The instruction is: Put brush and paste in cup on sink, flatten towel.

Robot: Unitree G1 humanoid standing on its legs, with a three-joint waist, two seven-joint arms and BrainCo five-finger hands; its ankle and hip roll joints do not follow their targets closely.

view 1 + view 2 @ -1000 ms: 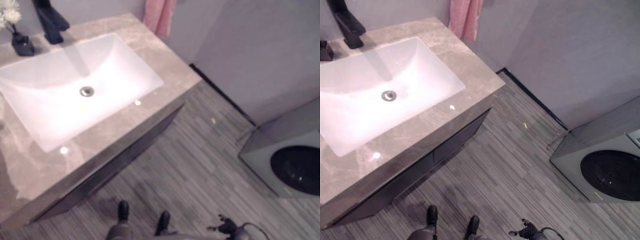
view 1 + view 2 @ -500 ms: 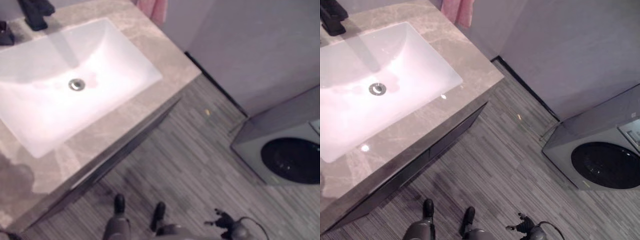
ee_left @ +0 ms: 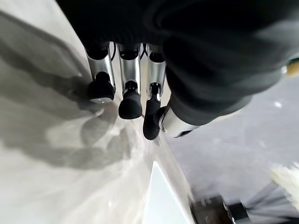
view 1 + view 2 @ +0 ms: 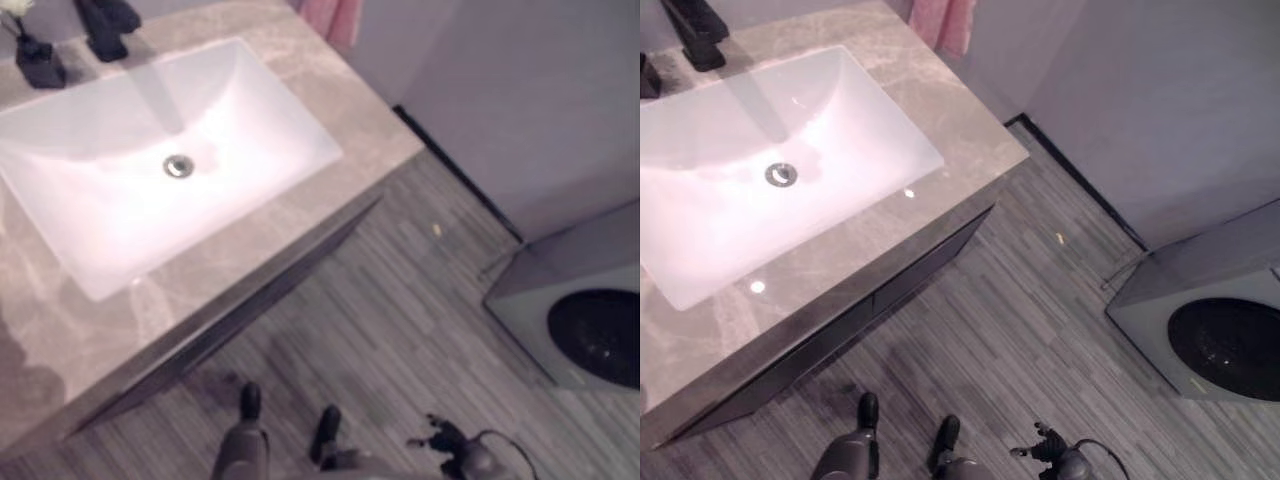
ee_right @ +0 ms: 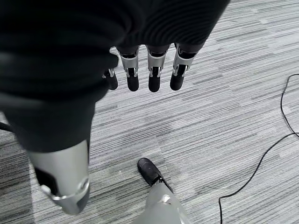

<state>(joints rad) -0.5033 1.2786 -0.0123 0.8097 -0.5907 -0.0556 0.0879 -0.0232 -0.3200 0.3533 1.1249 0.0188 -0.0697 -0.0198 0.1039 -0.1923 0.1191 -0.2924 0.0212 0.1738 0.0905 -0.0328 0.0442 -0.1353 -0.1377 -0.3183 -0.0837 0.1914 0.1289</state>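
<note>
The right hand (image 5: 140, 70) hangs low over the grey striped floor (image 4: 1040, 330), fingers relaxed and holding nothing. The left hand (image 3: 131, 88) hovers above the marble counter (image 4: 300, 70) beside the white basin (image 4: 150, 160), fingers loosely bent downward, thumb alongside, holding something pale and cream-coloured.

Across the basin stand a black tap (image 4: 105, 25) and a small dark vase (image 4: 40, 65). I can see no brush, paste or cup from here. The one task thing I can find is the pink towel (image 4: 945, 22), hanging at the far end of the counter against the wall. It looks soft and light; I'd guess it will bunch under the fingers, so best taken by pinching an edge or corner, then smoothed with a flat palm. The polished counter looks slippery.

To the right, by the wall, sits a grey washing machine (image 4: 1210, 320)
</note>
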